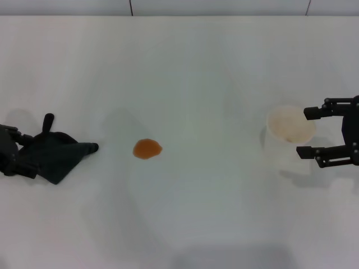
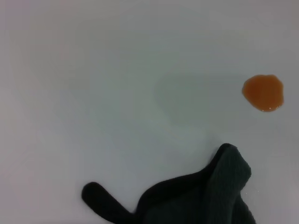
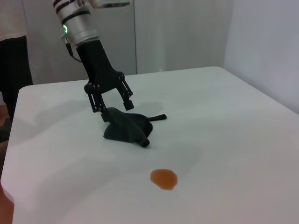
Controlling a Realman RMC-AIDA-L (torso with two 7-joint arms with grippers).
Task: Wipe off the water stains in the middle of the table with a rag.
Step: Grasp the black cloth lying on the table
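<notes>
Left claw: at the left edge of the head view, low over the rag; in the right wrist view its fingers are spread apart, tips down at the cloth's far end, gripping nothing that can be seen.
Right claw: at the right edge of the head view, fingers wide open, one on either side of the white paper cup's right half; whether they touch the cup cannot be told.
Rag: dark charcoal cloth, crumpled in a low heap on the left of the surface, one pointed corner reaching toward the stain, another thin corner sticking out to the far side.
Water stain: small roundish orange-brown blot near the middle of the surface, near the rag's pointed corner but apart from it, with bare white between them.
White paper cup: upright on the right side, well apart from the stain, open mouth showing a pale inside.
Surface: plain white and smooth; its far edge runs along the top of the head view.
In the way: nothing lies between the rag and the stain; the cup stands on the stain's other side.
Open room: wide bare white beyond the stain toward the far edge, and also on the near side of it.
</notes>
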